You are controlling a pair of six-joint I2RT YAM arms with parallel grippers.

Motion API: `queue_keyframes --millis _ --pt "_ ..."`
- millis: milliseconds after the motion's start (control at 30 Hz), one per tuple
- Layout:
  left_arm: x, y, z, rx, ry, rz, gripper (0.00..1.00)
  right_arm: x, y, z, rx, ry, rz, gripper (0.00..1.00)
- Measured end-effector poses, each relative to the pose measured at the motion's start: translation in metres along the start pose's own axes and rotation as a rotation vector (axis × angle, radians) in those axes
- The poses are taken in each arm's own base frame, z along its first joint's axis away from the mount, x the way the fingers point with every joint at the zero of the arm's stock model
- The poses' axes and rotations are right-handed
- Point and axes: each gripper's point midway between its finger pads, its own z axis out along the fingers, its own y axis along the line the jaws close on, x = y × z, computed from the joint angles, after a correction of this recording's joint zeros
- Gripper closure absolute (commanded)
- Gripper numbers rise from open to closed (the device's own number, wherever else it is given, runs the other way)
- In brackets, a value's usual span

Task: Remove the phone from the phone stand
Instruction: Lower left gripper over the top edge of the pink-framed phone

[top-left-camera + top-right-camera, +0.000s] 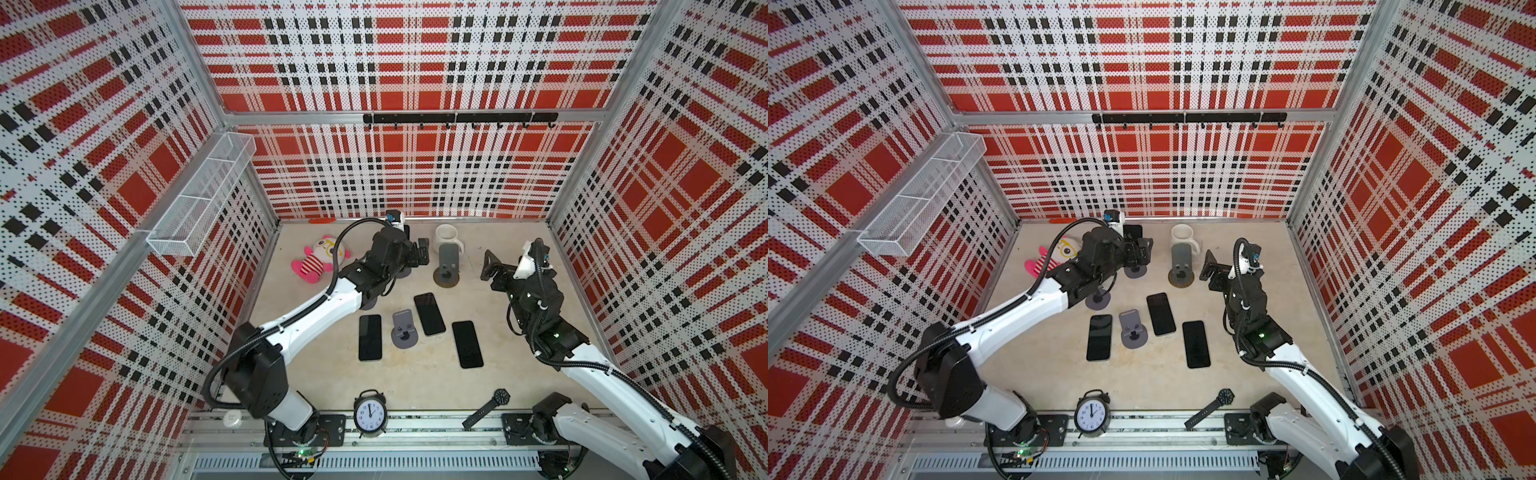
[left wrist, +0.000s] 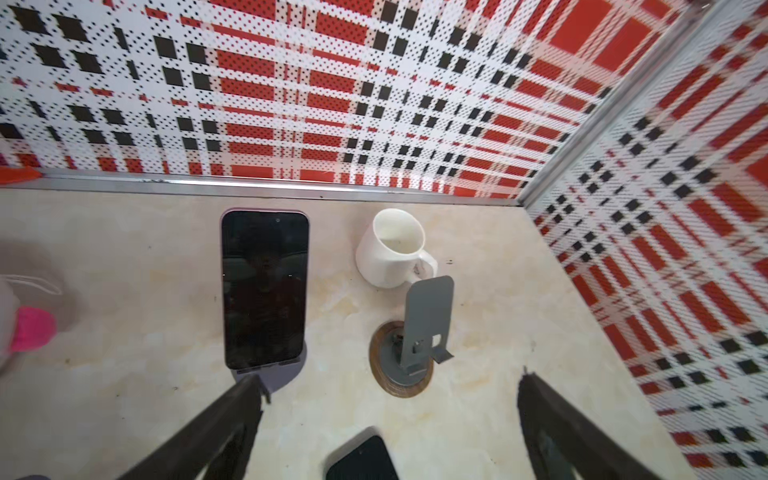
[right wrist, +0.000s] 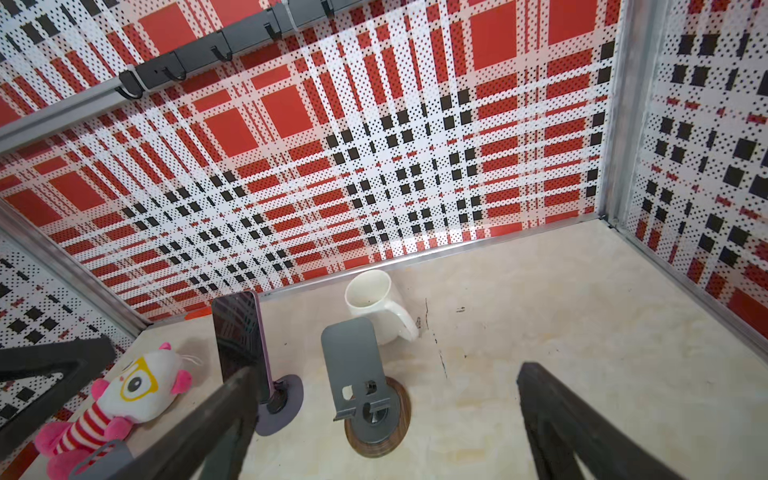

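Only the left wrist view shows the phone (image 2: 264, 286) whole, beyond the spread left end effector (image 2: 389, 376).

Bright, even light — soft, short shadows on the table (image 1: 415, 374). Plaid walls (image 1: 415, 166) bow at frame edges; fingers (image 2: 216, 428) above the table look blurred.

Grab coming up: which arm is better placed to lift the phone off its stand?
Left. The left tool, open, sits close before the phone; the right tool faces an empty stand.
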Motion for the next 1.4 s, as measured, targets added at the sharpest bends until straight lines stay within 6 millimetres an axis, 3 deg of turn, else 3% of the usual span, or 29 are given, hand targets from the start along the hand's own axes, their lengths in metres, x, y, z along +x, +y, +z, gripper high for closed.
queue_keyframes --millis 267,533,667,1000,1233,1400 --pt "0.014 0.028 0.043 -0.217 0.043 0.043 0.02 0.003 0.000 0.003 0.006 0.007 -0.019 0.00" --pt "0.026 0.074 0.094 -0.343 0.156 -0.014 0.02 -0.005 0.004 0.000 -0.008 0.012 -0.022 0.00" --pt "0.025 0.084 0.099 -0.357 0.189 -0.033 0.02 -0.011 0.002 -0.007 -0.012 0.003 -0.018 0.00" --pt "0.012 0.071 0.102 -0.378 0.180 0.040 0.02 -0.007 0.001 -0.010 -0.020 0.027 -0.033 0.00" --pt "0.030 0.067 0.115 -0.410 0.228 0.179 0.02 -0.010 -0.004 -0.008 -0.030 0.029 -0.013 0.00" --pt "0.040 0.078 0.119 -0.433 0.264 0.229 0.02 -0.010 -0.003 -0.008 -0.038 0.031 -0.004 0.00"
